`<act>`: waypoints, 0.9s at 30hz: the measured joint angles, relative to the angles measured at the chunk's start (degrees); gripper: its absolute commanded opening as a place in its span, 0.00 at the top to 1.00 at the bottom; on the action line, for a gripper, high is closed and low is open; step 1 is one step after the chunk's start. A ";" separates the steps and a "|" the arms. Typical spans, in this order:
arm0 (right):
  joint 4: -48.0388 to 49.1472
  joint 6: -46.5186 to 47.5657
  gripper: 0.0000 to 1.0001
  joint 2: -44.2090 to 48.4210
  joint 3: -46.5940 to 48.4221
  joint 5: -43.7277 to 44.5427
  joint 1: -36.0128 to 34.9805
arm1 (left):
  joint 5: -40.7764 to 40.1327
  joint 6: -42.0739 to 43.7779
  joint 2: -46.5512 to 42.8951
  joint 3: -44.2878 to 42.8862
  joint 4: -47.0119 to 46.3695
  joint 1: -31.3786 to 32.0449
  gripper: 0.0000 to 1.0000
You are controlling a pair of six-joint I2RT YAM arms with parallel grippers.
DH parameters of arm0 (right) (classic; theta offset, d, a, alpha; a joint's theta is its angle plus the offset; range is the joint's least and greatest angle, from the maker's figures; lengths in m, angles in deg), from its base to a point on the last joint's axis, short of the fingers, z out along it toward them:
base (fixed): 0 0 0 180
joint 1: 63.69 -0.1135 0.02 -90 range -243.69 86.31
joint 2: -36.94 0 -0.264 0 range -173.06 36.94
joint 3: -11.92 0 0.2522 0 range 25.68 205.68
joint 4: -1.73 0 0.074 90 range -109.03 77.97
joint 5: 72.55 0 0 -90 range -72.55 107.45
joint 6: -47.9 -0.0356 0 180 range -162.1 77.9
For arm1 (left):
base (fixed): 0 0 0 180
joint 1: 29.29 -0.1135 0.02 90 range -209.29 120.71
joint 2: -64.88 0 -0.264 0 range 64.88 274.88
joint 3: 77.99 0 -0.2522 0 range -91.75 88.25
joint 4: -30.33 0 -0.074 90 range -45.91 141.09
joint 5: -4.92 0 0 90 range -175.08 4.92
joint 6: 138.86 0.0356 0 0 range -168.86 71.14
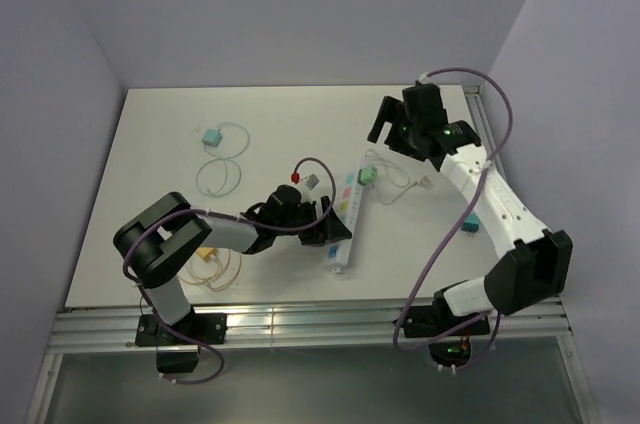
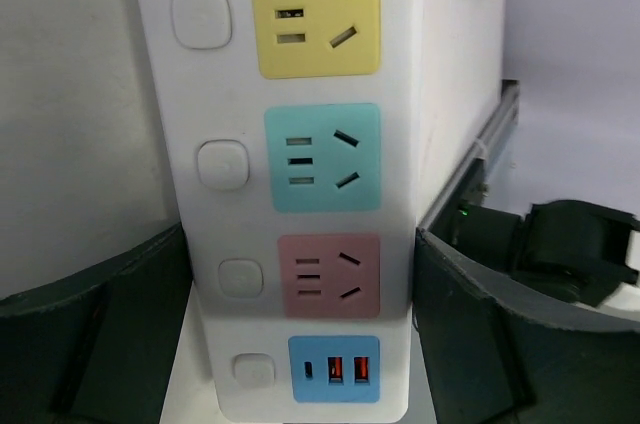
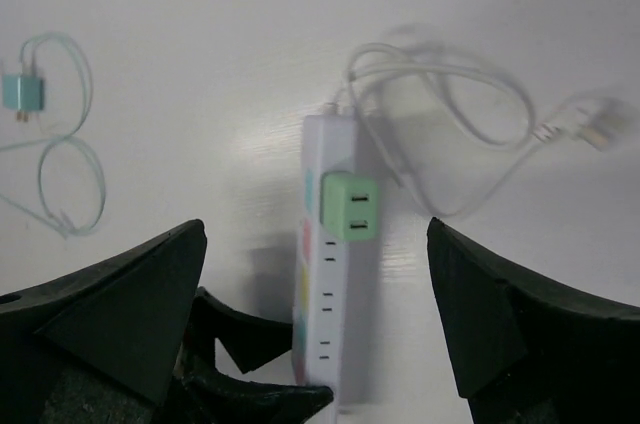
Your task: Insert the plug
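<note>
Power strip slantwise on the white table, cord end toward the far side, white lead looped off to its right. Green plug on the strip's face at that cord end; from overhead, too small to judge how deeply seated. Closer from the right wrist: a green block with two slots in its top, flat against the strip, and the right gripper hanging above it, spread wide with nothing between the fingers. Left gripper down at the strip's near half, clenched across its width. Confirmed only from the left wrist: dark fingers pressed to both long sides, with yellow, teal and pink sockets and a blue USB panel in close-up. Green plug out of frame from that wrist. Teal charger with its thin looped cable well apart at the far left, caught also at the left edge of the right wrist view. Second teal plug just beside the right arm, glimpsed at the top edge of the left wrist view. Yellowish cable by the left arm, in the overhead view only.
</note>
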 measured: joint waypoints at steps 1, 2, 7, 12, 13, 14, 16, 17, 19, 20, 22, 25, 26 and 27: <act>-0.46 -1.11 0.03 1.88 -1.09 2.67 0.00 | -0.68 1.14 -0.31 -0.96 2.21 -0.04 1.00; -0.55 -2.64 0.03 4.20 -3.26 5.42 0.04 | -1.77 2.36 -0.50 -2.25 4.76 -0.04 1.00; -1.36 -8.24 0.07 13.11 -18.21 11.50 2.78 | -7.85 8.79 -0.87 -7.28 14.12 -0.39 1.00; -1.64 -9.75 0.09 15.30 -29.18 9.99 13.18 | -16.22 14.36 -1.46 -10.40 20.57 -0.68 1.00; -1.66 -9.73 0.09 15.28 -30.38 9.38 15.67 | -17.77 15.23 -1.46 -10.82 21.31 -0.70 1.00; -1.66 -9.75 0.09 15.30 -30.95 8.90 17.25 | -19.39 16.15 -1.46 -11.10 21.94 -0.74 1.00; -1.53 -9.73 0.08 15.58 -31.78 7.76 21.59 | -22.25 17.66 -1.46 -11.43 22.58 -0.79 1.00; -1.42 -9.66 0.07 15.87 -32.00 7.37 23.30 | -23.87 18.53 -1.46 -11.61 22.95 -0.79 1.00; -1.49 -9.40 0.07 16.70 -32.17 6.34 26.34 | -26.05 19.56 -1.46 -11.65 23.30 -0.79 1.00; -1.51 -9.18 0.06 17.16 -32.20 5.86 27.85 | -27.04 20.13 -1.46 -11.65 23.41 -0.79 1.00; -1.66 -8.74 0.06 17.68 -32.20 4.87 31.63 | -28.79 20.90 -1.46 -11.65 23.56 -0.76 1.00; -2.27 -8.13 0.06 17.70 -32.26 4.68 36.96 | -31.61 21.77 -1.46 -11.93 24.76 -0.76 1.00; -2.56 -7.87 0.05 17.70 -32.33 4.26 38.49 | -32.74 21.99 -1.44 -12.00 25.20 -0.76 1.00; -2.82 -7.61 0.05 17.70 -32.37 3.85 39.67 | -33.70 22.01 -1.44 -12.02 25.57 -0.76 1.00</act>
